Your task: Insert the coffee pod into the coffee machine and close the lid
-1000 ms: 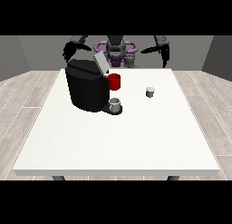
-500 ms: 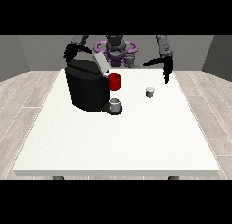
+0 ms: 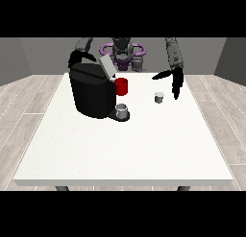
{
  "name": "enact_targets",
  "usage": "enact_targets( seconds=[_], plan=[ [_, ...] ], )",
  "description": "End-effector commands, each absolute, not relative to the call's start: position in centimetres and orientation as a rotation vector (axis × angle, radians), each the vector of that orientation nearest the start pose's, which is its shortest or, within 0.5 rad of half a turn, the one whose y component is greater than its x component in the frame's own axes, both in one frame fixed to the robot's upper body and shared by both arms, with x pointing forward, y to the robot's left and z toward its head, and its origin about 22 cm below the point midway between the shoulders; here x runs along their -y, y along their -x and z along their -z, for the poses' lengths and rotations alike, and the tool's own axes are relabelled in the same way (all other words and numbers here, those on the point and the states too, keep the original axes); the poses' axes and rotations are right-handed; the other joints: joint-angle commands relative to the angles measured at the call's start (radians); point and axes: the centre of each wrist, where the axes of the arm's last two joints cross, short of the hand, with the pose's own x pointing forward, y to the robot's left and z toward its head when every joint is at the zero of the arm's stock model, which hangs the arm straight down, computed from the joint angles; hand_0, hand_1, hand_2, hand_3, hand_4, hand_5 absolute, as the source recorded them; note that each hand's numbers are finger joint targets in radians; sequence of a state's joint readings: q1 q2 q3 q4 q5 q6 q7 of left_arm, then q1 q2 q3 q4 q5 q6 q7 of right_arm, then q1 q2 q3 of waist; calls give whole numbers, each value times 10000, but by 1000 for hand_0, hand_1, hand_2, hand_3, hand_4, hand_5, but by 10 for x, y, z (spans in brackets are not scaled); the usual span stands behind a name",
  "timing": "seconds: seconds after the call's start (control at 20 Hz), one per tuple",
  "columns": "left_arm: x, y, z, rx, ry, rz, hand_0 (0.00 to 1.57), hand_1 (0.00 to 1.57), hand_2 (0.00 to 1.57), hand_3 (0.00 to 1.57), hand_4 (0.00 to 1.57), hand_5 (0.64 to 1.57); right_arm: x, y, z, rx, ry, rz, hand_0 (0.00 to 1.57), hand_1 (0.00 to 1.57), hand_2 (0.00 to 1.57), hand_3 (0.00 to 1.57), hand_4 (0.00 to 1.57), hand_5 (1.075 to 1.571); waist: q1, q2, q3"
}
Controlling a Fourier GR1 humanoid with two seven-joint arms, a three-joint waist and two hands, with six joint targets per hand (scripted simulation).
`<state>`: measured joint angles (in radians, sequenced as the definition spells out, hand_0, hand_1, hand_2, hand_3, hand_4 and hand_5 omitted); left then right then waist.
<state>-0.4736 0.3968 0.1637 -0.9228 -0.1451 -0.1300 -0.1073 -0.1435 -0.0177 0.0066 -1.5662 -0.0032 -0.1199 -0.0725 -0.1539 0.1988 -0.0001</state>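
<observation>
A black coffee machine (image 3: 91, 93) stands on the white table (image 3: 125, 145) at the left, its grey lid (image 3: 107, 66) tilted up and open. A small grey cup (image 3: 122, 109) sits on its front tray. The small grey coffee pod (image 3: 159, 97) rests on the table right of the machine. The hand at the view's right (image 3: 176, 82) hangs just right of and above the pod, fingers straight and pointing down, thumb spread to the left, not touching it. The hand at the view's left (image 3: 76, 58) stays behind the machine's top, mostly hidden.
A red pod holder juts from the machine's right side. The table's edges run close to the wooden floor on all sides. The robot's purple-ringed torso (image 3: 123, 51) is at the far edge.
The hand at the view's right has swung forward and down from beside the torso, ending close to the pod. The other hand has sunk a little behind the machine, which has not moved.
</observation>
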Motion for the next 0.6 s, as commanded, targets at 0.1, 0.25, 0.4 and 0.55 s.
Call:
enact_targets(
  seconds=[0.1,0.25,0.4,0.55],
  plan=[
    [-341,-357,-22,14007,-3752,4647,0,0,198,0,0,1571,224,-278,-15,16901,1050,612,0,0,0,0,392,1571,176,-57,2],
    [-313,-360,-9,13676,-3890,5299,105,105,502,0,0,1571,219,-290,-23,16776,1106,665,0,0,0,0,407,1571,307,-222,1],
    [-350,-369,-24,13718,-4097,4648,647,647,718,349,0,1571,200,-290,-29,17056,1086,130,0,0,0,0,422,1571,113,192,-3],
    [-347,-364,-9,13604,-4851,4977,758,758,820,513,0,1571,214,-292,-34,17148,997,132,0,0,0,0,410,1571,-100,447,-3]
  ],
)
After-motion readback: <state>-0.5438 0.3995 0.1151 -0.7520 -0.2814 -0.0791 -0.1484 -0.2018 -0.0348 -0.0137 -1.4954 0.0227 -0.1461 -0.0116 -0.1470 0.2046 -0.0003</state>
